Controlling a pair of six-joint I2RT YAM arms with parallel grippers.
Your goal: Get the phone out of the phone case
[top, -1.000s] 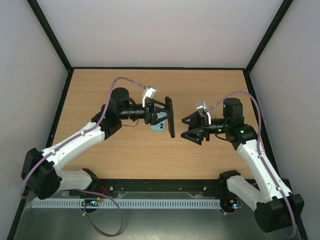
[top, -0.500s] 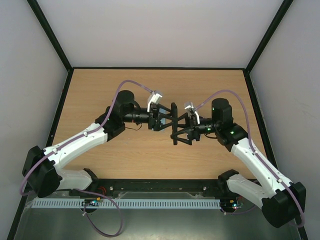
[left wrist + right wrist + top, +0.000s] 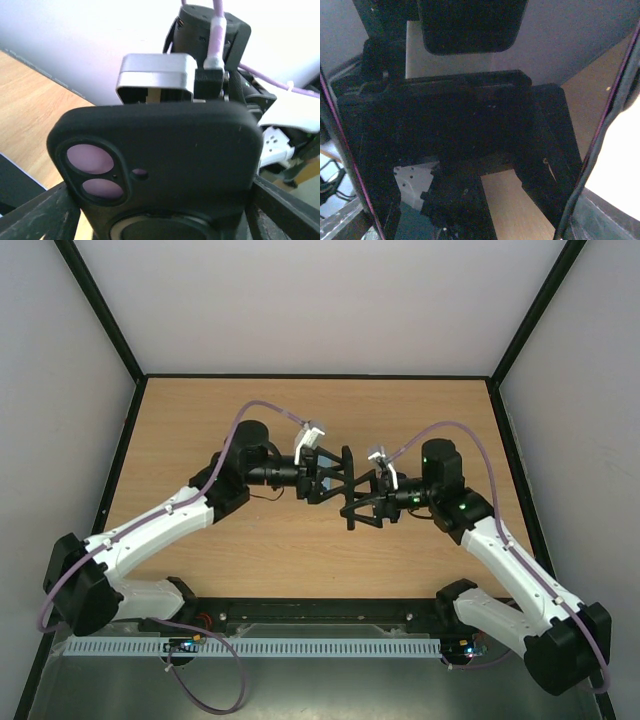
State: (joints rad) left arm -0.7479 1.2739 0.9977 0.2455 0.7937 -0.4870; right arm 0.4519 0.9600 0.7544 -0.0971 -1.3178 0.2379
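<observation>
The black phone case (image 3: pixel 347 472) stands upright on its edge above the middle of the table, between the two arms. My left gripper (image 3: pixel 333 480) is opening around it; in the left wrist view the case's back (image 3: pixel 165 145) fills the frame, and its camera cut-outs show pale lilac. My right gripper (image 3: pixel 354 502) is shut on the case from the other side. A small light-blue patch (image 3: pixel 326 478) under the left gripper may be the phone; it is mostly hidden.
The wooden table (image 3: pixel 250 420) has a black rim and pale walls on three sides. Purple cables loop over both arms. The right wrist camera housing (image 3: pixel 157 75) sits right behind the case in the left wrist view.
A second ago the grippers were apart. The left carried the case rightward and the right moved left to meet it. In the last half second they barely moved.
</observation>
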